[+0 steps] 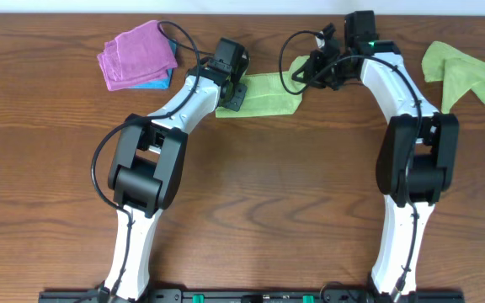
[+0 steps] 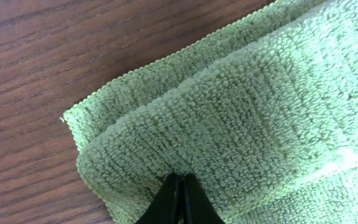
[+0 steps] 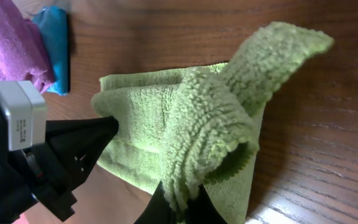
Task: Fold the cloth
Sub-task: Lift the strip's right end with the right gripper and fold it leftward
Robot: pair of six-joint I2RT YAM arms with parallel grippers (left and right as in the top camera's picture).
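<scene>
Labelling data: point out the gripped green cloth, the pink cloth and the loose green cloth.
gripped green cloth [image 1: 272, 94]: overhead view, flat middle
pink cloth [image 1: 137, 55]: overhead view, top layer
loose green cloth [image 1: 441, 60]: overhead view, left part

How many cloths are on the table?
4: a folded green cloth top middle, a crumpled green cloth far right, a pink cloth on a blue cloth top left. Others may hide underneath.

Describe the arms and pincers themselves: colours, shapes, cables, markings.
The left arm and right arm have white tapered links joined by bulky black joint housings. A thin black cable loops beside the left one; another curls near the right wrist, where a small green light glows. The left pincer and right pincer end in slim black pointed fingers. No lettering is legible.
</scene>
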